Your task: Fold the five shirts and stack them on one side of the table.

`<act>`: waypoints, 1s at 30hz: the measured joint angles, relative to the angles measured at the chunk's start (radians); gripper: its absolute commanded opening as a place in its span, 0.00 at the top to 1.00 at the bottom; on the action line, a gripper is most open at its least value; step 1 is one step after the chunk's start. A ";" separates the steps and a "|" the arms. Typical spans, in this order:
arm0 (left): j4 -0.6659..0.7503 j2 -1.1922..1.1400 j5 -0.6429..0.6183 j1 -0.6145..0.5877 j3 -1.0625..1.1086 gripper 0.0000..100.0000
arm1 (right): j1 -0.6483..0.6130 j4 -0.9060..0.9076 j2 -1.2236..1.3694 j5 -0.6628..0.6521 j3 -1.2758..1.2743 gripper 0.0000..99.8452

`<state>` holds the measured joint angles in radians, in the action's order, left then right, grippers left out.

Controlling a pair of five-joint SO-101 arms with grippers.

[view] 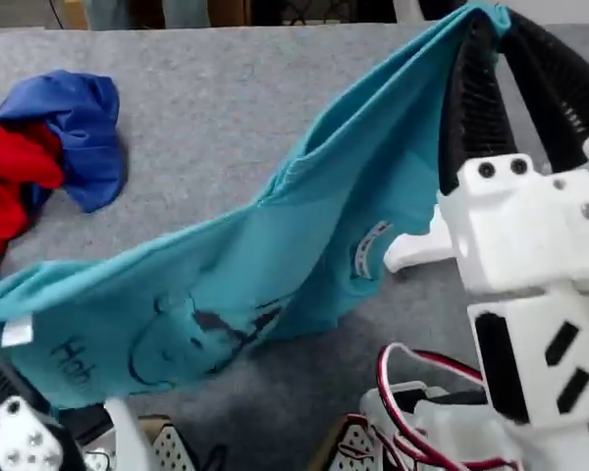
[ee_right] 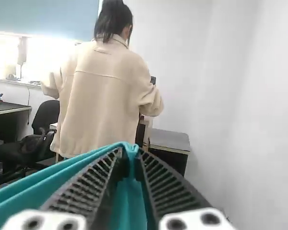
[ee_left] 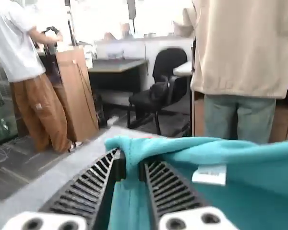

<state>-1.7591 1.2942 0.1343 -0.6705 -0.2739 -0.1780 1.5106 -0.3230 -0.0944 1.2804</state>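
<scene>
A teal shirt [view: 275,255] with a dark print hangs stretched in the air over the grey table [view: 226,88], sloping from the back right down to the front left. My right gripper [view: 489,22] is shut on its high end, where the cloth [ee_right: 29,191] is pinched between the black ribbed fingers [ee_right: 93,179]. My left gripper [ee_left: 132,167] is shut on the low end of the shirt [ee_left: 240,191], close to a small white label [ee_left: 209,175]. A crumpled blue shirt [view: 79,128] and a red shirt [view: 10,186] lie together at the table's left edge.
The right arm's white body [view: 530,255] stands tall at the front right, with a red cable [view: 393,373] looping below it. Part of the left arm [view: 10,432] sits at the front left corner. Bare grey table lies under and behind the shirt.
</scene>
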 measured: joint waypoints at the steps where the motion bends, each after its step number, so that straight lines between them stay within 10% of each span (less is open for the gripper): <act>1: 0.000 0.012 0.000 0.000 0.055 0.97 | 0.000 -0.003 0.008 0.000 -0.011 0.99; 11: 0.118 0.028 0.000 -0.002 0.367 0.97 | -0.023 -0.212 0.061 0.000 -0.098 0.99; 30: 0.032 0.028 0.000 -0.009 0.143 0.97 | -0.069 -0.249 -0.173 -0.149 -0.114 0.99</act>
<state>-1.7269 1.3218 0.1343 -0.6797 -0.1312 -0.2470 1.2620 -0.4964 -0.2432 1.1669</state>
